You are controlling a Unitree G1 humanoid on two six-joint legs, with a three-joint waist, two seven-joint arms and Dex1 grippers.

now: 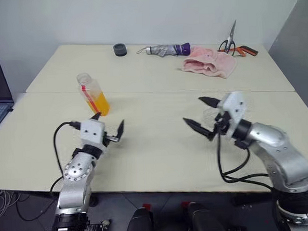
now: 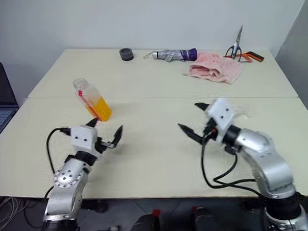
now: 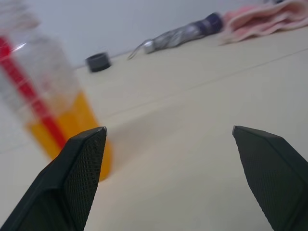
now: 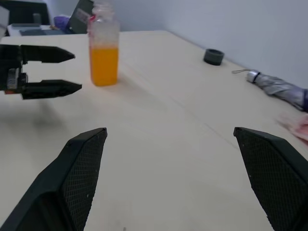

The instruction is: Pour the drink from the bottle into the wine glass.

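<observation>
Head view: left gripper (image 1: 109, 124) fully spread, holding nothing; the bottle (image 1: 93, 94) with orange drink (image 1: 99, 104) stands just beyond its fingertips. Right gripper (image 1: 200, 113) equally wide, empty, well apart from the bottle. Past both lie a black cap (image 1: 120, 49), folded umbrella (image 1: 166, 50), pink cloth (image 1: 210, 62) and scissors (image 1: 231, 42).

Left wrist view: bottle close beside one finger (image 3: 77, 180), not between them.

Right wrist view: bare table (image 4: 183, 159) ahead; bottle beyond.

Lighting: bright, even, diffuse; table (image 1: 160, 146) carries faint soft shadows, no glare. Left wrist view: bottle (image 3: 45, 103) at left blurred, background soft. Right wrist view: foreground fingers (image 4: 72, 183) sharp.
</observation>
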